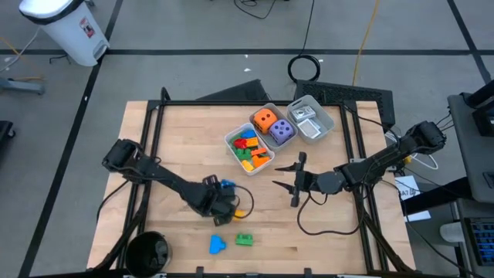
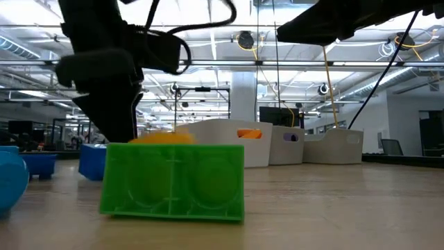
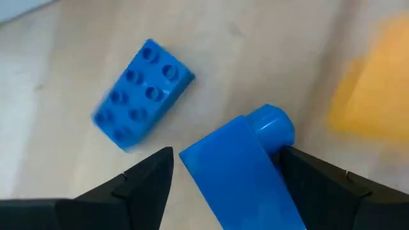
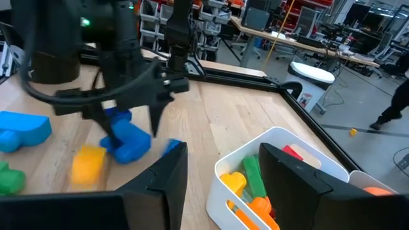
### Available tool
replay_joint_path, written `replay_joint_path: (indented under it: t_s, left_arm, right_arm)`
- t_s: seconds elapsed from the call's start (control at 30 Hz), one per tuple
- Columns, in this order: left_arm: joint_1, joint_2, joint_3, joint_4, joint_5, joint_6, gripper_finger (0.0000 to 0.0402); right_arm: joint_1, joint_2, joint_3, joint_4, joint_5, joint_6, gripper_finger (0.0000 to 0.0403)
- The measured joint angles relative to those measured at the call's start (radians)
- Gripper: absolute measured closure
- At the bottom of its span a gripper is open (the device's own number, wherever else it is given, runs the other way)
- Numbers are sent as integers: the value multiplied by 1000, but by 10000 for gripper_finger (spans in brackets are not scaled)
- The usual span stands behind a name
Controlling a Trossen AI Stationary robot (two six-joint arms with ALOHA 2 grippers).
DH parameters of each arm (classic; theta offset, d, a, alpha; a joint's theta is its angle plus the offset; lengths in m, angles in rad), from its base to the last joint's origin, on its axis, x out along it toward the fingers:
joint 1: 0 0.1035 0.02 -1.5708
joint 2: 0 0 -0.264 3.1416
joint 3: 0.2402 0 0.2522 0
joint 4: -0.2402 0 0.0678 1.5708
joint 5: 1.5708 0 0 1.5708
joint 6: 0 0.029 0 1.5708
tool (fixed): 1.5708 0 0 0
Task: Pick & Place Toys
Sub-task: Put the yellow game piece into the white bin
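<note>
My left gripper points down over the table's near middle, open over a blue brick with one round stud. A second blue brick with several studs lies flat beside it, and a yellow brick lies on the other side. A green brick and a blue toy rest near the front edge. My right gripper hangs open and level above the table, right of centre, holding nothing. Orange and purple dice sit in a grey tray. My left gripper is open over the blue brick, coming from above and pointing down. One finger lies against the brick's side by the stud; a thin gap shows at the other fingertip. The brick sits slanted.
A white tray full of coloured bricks stands at the table's middle far side. Another tray with white cards stands behind it to the right. A black cup sits at the front left corner. Black frame rails border the table.
</note>
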Motion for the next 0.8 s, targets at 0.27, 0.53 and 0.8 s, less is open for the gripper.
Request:
replay_joint_path:
  t_s: [0.27,0.53,0.8]
  left_arm:
    - [86,-9,17,-57,36,41,112]
    - [80,-35,85,2,64,27,112]
    - [8,-34,63,299,68,291,112]
  right_arm:
    - [0,0,0,-1,-1,0,238]
    - [0,0,0,-1,0,-2,238]
    - [0,0,0,-2,0,-2,238]
